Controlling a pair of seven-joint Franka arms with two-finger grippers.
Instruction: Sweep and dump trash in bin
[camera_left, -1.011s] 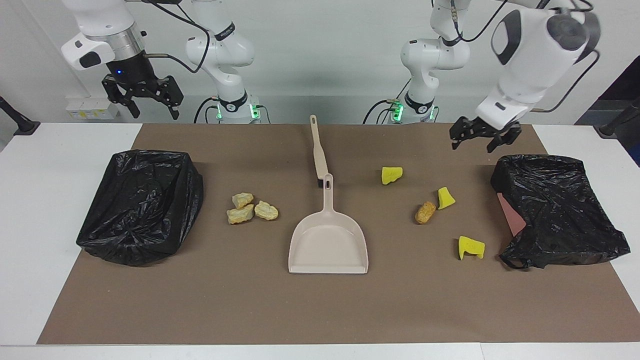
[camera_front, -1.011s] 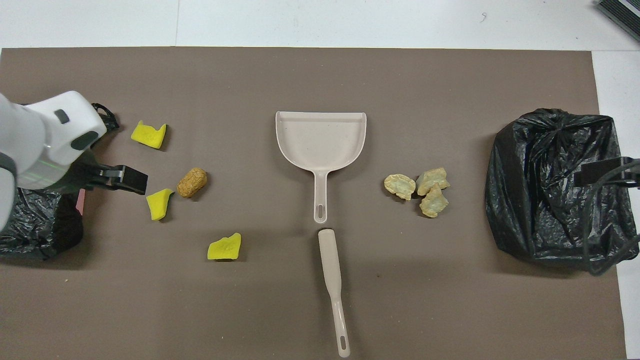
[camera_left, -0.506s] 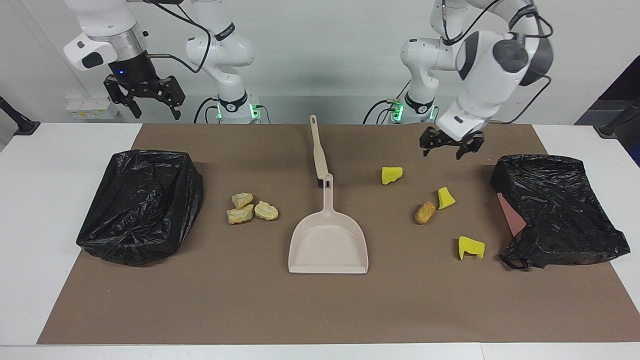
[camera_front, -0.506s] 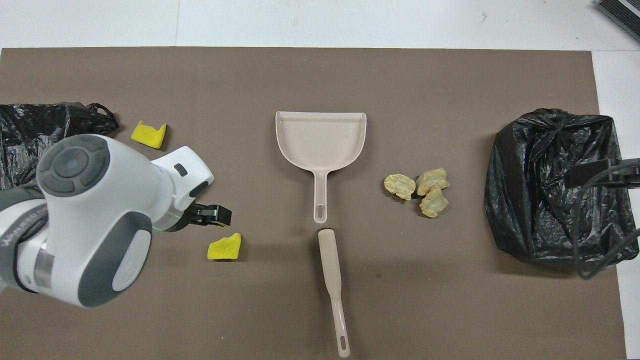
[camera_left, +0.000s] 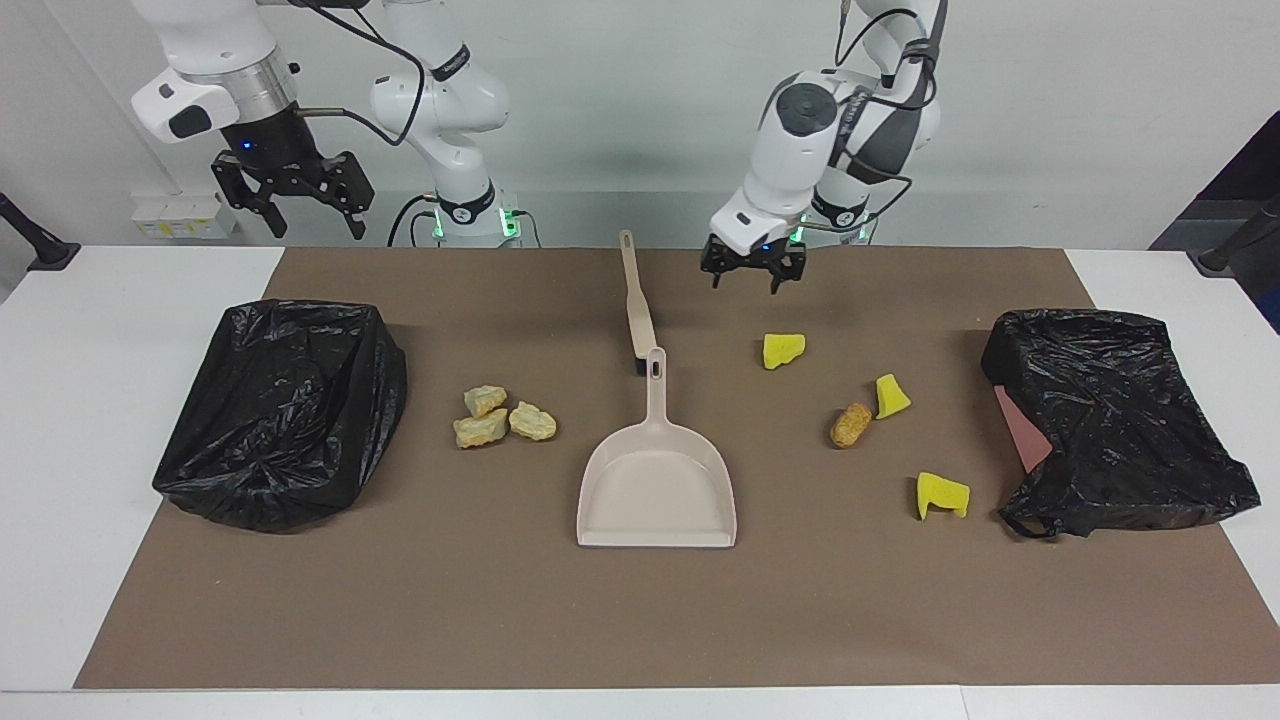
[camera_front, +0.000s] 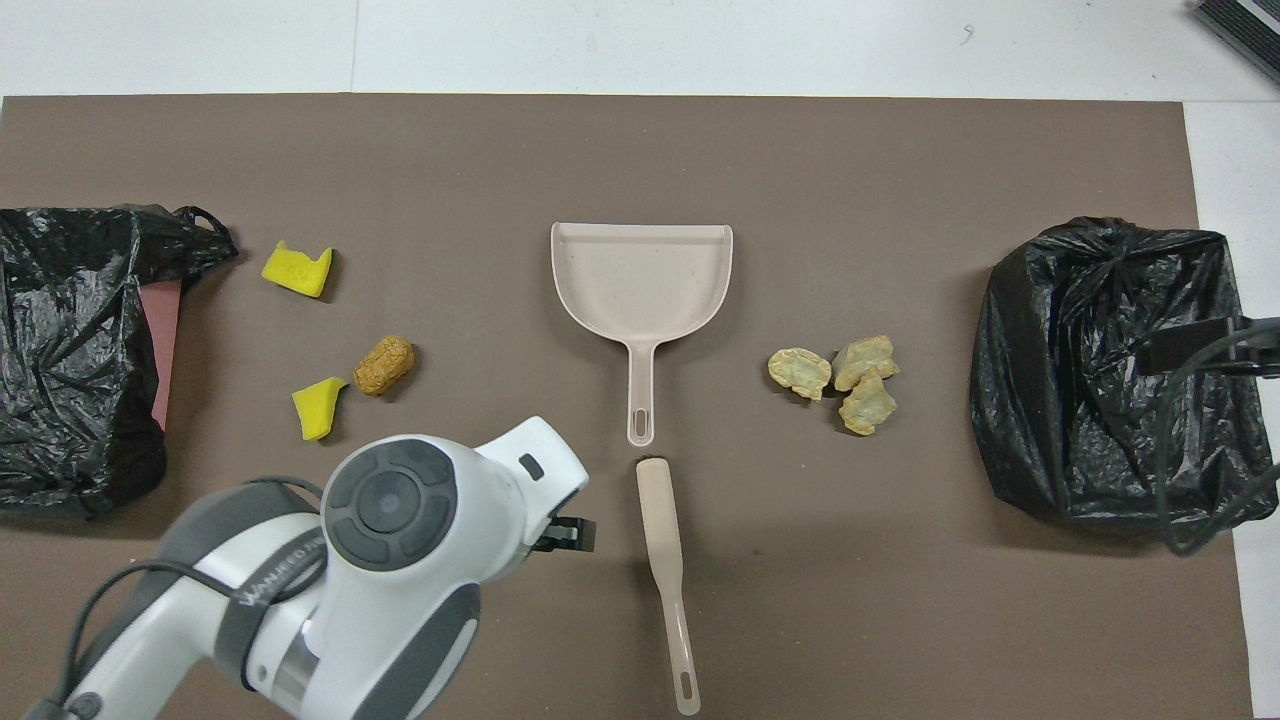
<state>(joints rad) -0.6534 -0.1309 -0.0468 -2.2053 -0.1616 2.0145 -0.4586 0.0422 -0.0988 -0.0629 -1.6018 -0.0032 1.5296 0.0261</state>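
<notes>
Left gripper (camera_left: 755, 270), fingers apart & empty, has swung from over the bin toward the left arm's end of the table to above the mat (camera_left: 640, 620) just beside the brush (camera_left: 637, 305), a little toward that same end; this reads as the approach to pick up the sweeping tool, no sweeping begun. Right gripper (camera_left: 290, 195), jaws spread w/ nothing in them, waits raised nr its base, over the table's edge by the other bin. Brush lies nearest the robots, handle end toward them, head end almost touching the dustpan (camera_left: 657, 485) handle; pan sits mid-mat, open mouth pointing away from the robots. Trash, all loose on the mat: yellow sponge piece (camera_left: 783, 350) nr the left gripper, then a second sponge piece (camera_left: 892, 396) beside the brown-orange lump (camera_left: 851, 424), a third sponge piece (camera_left: 942, 495) farthest out; three pale crumbly chunks (camera_left: 503, 416) clustered toward the right arm's end. Black-bagged bin (camera_left: 285, 410) at the right arm's end, slumped bagged bin (camera_left: 1115, 420) at the left arm's end. Nothing blocks the brush; in the overhead view the left arm hides the nearest sponge piece.
</notes>
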